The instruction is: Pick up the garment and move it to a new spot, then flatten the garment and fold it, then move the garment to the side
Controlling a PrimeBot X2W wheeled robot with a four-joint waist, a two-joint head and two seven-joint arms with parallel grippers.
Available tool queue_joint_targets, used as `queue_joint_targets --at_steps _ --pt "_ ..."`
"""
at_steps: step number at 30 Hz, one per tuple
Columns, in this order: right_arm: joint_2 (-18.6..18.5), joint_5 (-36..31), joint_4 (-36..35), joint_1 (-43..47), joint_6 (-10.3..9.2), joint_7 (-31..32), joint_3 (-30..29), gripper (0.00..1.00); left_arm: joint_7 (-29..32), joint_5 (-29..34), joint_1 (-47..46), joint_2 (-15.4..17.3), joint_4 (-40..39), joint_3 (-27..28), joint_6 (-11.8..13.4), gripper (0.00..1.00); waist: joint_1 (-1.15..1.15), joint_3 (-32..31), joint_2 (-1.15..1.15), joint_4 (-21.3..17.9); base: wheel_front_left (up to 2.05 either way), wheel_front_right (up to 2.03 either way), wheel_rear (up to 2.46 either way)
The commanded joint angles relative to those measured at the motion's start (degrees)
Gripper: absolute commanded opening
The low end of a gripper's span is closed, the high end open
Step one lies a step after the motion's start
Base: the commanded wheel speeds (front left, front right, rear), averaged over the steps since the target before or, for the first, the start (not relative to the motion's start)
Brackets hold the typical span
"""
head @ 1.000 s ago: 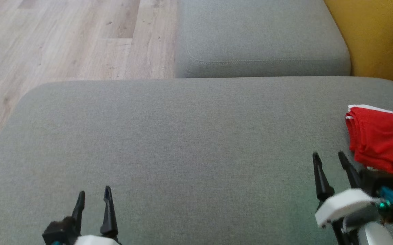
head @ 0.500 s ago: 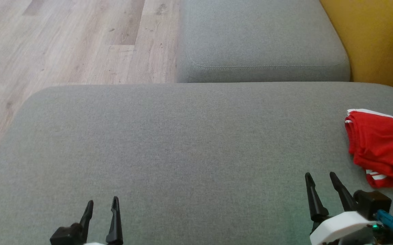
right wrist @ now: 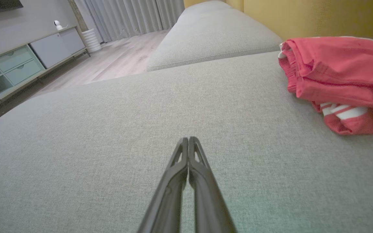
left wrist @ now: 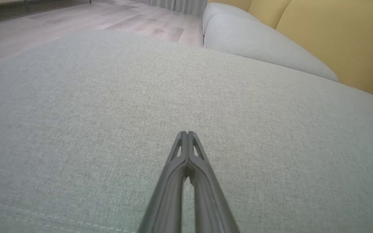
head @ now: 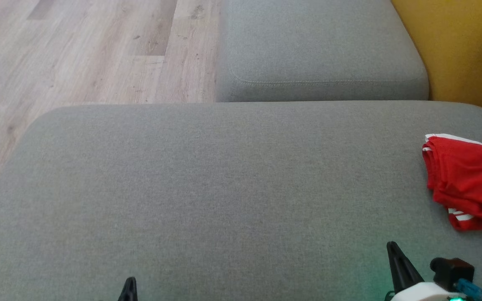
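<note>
- Red garment (head: 466,179) lies folded at right side of seat (head: 224,188).
- Both closed: left end effector (left wrist: 187,133) and right end effector (right wrist: 188,139), low over seat.
- Wood floor (head: 78,50) beyond, left.

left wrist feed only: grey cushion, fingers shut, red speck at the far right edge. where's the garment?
Observer: The red garment lies at the right end of the grey seat cushion, near the yellow backrest.
Operator: flat or folded?
Observer: It looks folded over on itself in a compact stack, with white stripes at its near lower edge.
Operator: right side holding it?
Observer: No. The right gripper has its fingers together over bare cushion, apart from the garment.
</note>
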Motion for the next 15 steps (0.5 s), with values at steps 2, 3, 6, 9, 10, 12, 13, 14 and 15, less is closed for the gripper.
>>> queue_joint_targets --at_steps 2,3,6,9,10,12,13,14,15 --pt "0.0 2.8 -1.9 -2.7 0.03 0.5 -0.5 0.0 0.6 -1.9 -2.8 0.1 -1.5 1.8 -0.9 0.0 0.0 0.2 0.0 -0.1 0.0 0.0 0.0" --pt "0.0 3.4 -1.9 -2.8 0.03 0.5 -0.6 0.0 0.7 -2.3 -2.9 -0.1 -1.5 2.1 -1.1 0.0 0.0 0.3 0.0 -0.2 0.0 0.0 0.0" --pt "0.0 5.4 -2.0 -3.1 0.04 0.7 -0.7 0.0 1.2 -3.6 -3.1 -0.4 -1.5 3.0 -1.6 0.0 0.0 0.5 0.0 -0.3 0.0 0.0 0.0" --pt "0.0 6.7 -2.0 -3.3 0.05 0.8 -0.8 0.0 1.5 -4.4 -3.3 -0.6 -1.5 3.6 -2.0 0.0 0.0 0.6 0.0 -0.3 0.0 0.0 0.0" --pt "0.0 7.3 -2.0 -3.4 0.05 0.9 -0.9 0.0 1.6 -4.9 -3.4 -0.8 -1.5 3.9 -2.2 0.0 0.0 0.7 0.0 -0.4 0.0 0.0 0.0" --pt "-0.1 8.6 -2.1 -3.6 0.06 1.0 -1.0 0.0 1.9 -5.7 -3.6 -1.0 -1.5 4.5 -2.5 0.0 0.0 0.8 0.0 -0.5 0.0 0.0 0.0" --pt "-0.1 9.2 -2.1 -3.7 0.06 1.1 -1.0 0.0 2.1 -6.1 -3.7 -1.1 -1.5 4.8 -2.7 0.0 0.0 0.8 0.0 -0.5 0.0 0.0 0.0" --pt "-0.1 9.9 -2.1 -3.8 0.06 1.2 -1.1 0.0 2.2 -6.5 -3.8 -1.2 -1.5 5.1 -2.9 0.0 0.0 0.9 0.0 -0.5 0.0 0.0 0.0" --pt "-0.1 10.5 -2.1 -3.9 0.07 1.2 -1.2 0.0 2.4 -7.0 -3.9 -1.3 -1.5 5.4 -3.0 0.0 0.0 1.0 0.0 -0.6 0.0 0.0 0.0"
